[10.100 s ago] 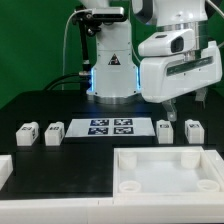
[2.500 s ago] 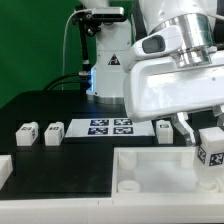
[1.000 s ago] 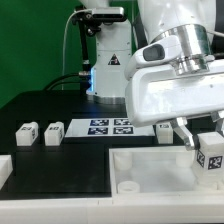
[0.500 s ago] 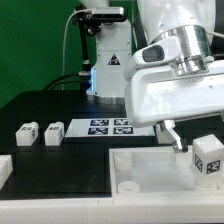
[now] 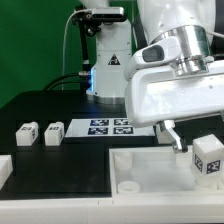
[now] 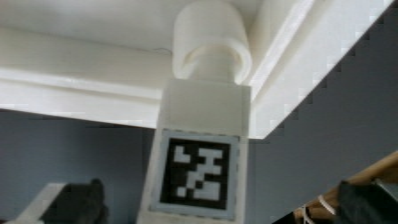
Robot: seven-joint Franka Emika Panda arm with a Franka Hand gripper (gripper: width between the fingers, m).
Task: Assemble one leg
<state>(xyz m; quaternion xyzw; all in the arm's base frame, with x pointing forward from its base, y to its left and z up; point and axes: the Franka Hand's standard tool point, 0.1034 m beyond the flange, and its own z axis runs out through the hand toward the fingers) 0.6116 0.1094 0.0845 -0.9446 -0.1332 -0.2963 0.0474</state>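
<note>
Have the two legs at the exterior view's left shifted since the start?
No. Both legs sit in the same spots beside the marker board as ten seconds ago.

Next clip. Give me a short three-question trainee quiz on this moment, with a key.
1. True or false: the tool is clamped on the leg.
2. How many small tagged blocks sit at the exterior view's left of the marker board?
3. The leg stands over which part: A) the marker board, B) the white tray part, C) the bare black table?

Key: 1 false, its jaws stand open; 2 two; 3 B.
</note>
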